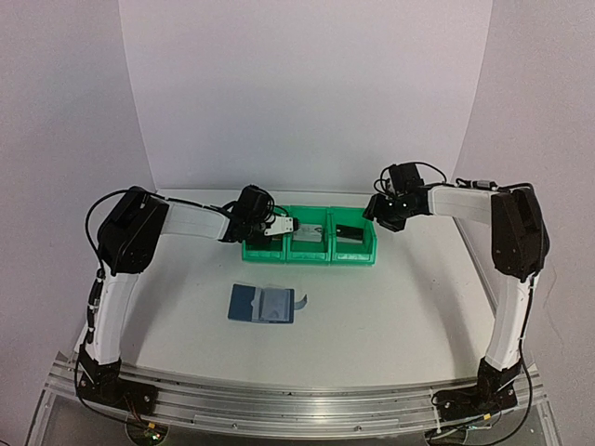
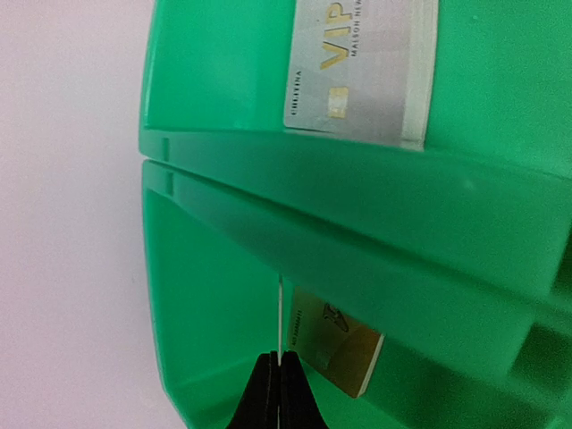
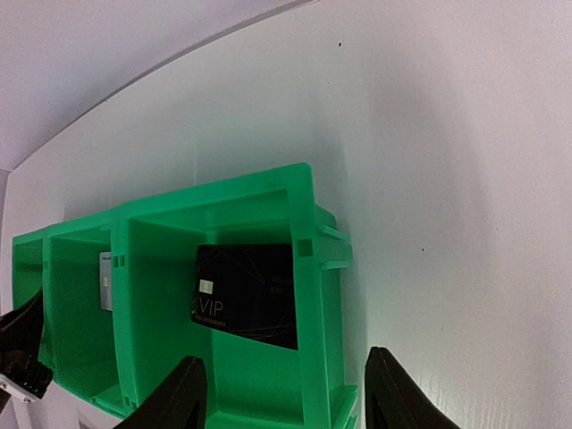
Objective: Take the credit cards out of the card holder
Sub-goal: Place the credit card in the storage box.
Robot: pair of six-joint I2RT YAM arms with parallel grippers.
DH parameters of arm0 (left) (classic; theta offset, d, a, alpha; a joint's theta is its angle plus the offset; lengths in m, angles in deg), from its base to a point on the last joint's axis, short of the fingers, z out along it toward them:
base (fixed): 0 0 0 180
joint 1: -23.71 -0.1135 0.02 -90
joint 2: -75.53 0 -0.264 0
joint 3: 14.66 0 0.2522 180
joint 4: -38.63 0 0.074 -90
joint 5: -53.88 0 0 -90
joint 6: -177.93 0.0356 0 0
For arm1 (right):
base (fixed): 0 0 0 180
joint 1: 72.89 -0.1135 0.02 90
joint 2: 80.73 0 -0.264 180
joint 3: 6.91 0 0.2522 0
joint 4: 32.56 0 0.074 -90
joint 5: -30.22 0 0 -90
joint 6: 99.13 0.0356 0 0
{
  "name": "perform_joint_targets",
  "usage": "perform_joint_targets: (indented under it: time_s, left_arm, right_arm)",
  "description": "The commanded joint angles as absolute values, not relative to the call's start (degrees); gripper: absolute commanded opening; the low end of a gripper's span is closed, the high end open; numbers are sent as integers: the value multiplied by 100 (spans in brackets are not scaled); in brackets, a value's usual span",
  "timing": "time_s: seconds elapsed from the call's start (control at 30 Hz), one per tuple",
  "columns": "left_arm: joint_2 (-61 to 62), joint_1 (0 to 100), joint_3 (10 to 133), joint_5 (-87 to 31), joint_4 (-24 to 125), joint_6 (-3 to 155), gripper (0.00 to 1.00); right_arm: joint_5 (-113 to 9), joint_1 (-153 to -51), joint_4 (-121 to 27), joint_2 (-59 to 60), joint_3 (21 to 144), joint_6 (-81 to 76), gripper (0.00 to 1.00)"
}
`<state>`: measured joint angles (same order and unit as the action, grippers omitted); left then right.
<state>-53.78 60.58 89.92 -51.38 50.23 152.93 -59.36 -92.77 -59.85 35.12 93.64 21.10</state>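
The blue card holder (image 1: 249,303) lies open on the table, its pale sleeves facing up and its strap pointing right. My left gripper (image 1: 273,228) (image 2: 280,380) hangs over the left green bin (image 2: 206,295), shut on a thin pale credit card (image 2: 281,313) that I see edge-on. A tan-gold card (image 2: 338,344) lies inside that bin. The middle bin holds a silver-grey VIP card (image 2: 362,71) (image 3: 105,281). A black VIP card (image 3: 246,295) rests in the right bin (image 3: 313,268). My right gripper (image 1: 376,216) (image 3: 286,398) hovers open above it, holding nothing.
The three green bins (image 1: 311,243) stand in a row at the back middle of the white table (image 1: 390,307). White walls close off the back and sides. The card holder sits in front of the bins, between the two arms.
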Motion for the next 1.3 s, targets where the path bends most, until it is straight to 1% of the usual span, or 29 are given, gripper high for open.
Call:
perform_joint_targets:
  time_s: [0.0,0.17,0.4,0.5,0.7,0.9,1.17,1.27]
  left_arm:
    - [-5548,6060,9495,-5193,5463,15324,0]
    - [-5816,6064,9876,-5238,5727,15241,0]
    - [-5905,6072,9906,-5211,5731,15301,0]
    - [-5958,6072,9951,-5211,5735,15334,2]
    - [-6052,6072,10075,-5120,5785,15364,11]
    - [-5982,6072,10052,-4995,5982,15254,15]
    - [-5816,6068,10123,-4887,6432,15081,27]
    - [-5820,6072,10160,-4940,6479,15017,28]
  right_arm:
    - [-5868,-9248,-5994,3564,9653,1953,57]
    - [-5781,-9243,-5994,3602,9657,1943,57]
    - [-5785,-9245,-5991,3568,9648,1857,57]
    - [-5773,-9240,-5986,3580,9663,1861,57]
    - [-5725,-9246,-5985,3577,9642,1879,58]
    - [-5739,-9248,-5985,3556,9661,1871,58]
    - [-5688,-9248,-5986,3573,9690,1859,58]
    - [-5692,-9242,-5983,3557,9685,1854,58]
